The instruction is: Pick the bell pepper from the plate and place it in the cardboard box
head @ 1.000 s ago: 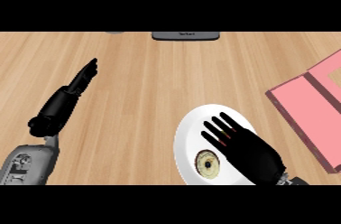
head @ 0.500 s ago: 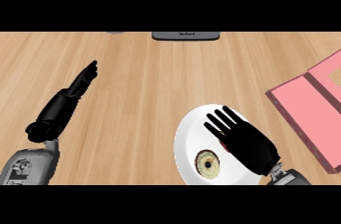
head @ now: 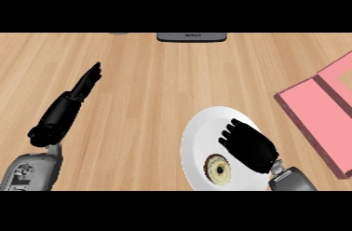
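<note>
Nearest us, a pale round pastry with a dark rim lies on the smooth white plate [head: 199,132]. Our right hand [head: 249,146] hovers beside it, fingers curling round the red bell pepper. Left hand [head: 69,106] rests straight-fingered on woodgrain counter [head: 158,81]. Farther right, the pink cardboard box [head: 323,118].

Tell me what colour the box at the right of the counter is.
Pink; the box shows in the head view, right of the white plate.
</note>
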### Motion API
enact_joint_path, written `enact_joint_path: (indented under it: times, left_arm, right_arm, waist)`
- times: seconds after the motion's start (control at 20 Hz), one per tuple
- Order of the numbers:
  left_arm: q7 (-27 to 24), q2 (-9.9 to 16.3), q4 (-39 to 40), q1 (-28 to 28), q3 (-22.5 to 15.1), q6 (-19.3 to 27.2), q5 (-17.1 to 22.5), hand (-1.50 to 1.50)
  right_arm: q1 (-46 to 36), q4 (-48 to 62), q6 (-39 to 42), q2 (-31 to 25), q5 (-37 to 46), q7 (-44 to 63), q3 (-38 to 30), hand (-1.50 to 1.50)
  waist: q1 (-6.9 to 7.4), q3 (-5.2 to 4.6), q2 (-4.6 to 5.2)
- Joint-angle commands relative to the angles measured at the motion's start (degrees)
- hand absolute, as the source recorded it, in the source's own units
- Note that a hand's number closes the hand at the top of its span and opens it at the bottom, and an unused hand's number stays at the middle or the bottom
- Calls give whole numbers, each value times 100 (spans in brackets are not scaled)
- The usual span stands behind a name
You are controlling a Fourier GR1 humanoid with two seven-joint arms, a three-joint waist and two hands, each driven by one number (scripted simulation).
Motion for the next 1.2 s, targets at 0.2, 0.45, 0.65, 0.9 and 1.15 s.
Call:
enact_joint_path:
  times: [0.2, 0.45, 0.65, 0.9, 1.15]
  left_arm:
    - [-17, -8, -179, 214, 117, -63, -13, 0]
    - [-1, 242, -81, 70, 327, -404, 274, 0]
    - [83, 51, -178, 9, 143, -163, 60, 0]
    - [25, 47, -180, 79, 87, -235, 27, 0]
    - [71, -101, -354, 316, 46, -121, -41, 0]
  right_arm:
    - [39, -68, -928, 72, -42, -492, -121, 150]
    - [-222, 230, -427, 797, -558, 109, -716, 150]
    - [-136, 537, 240, 1692, -1304, 1819, -1707, 150]
    - [-1723, 900, 29, 1721, -1661, 3201, -1554, 150]
    - [-2244, 162, 455, 1730, -1417, 3624, -1691, 150]
  waist:
    - [3, 16, 3]
    - [47, 14, 14]
    - [28, 24, 39]
    - [139, 17, 21]
    - [44, 14, -5]
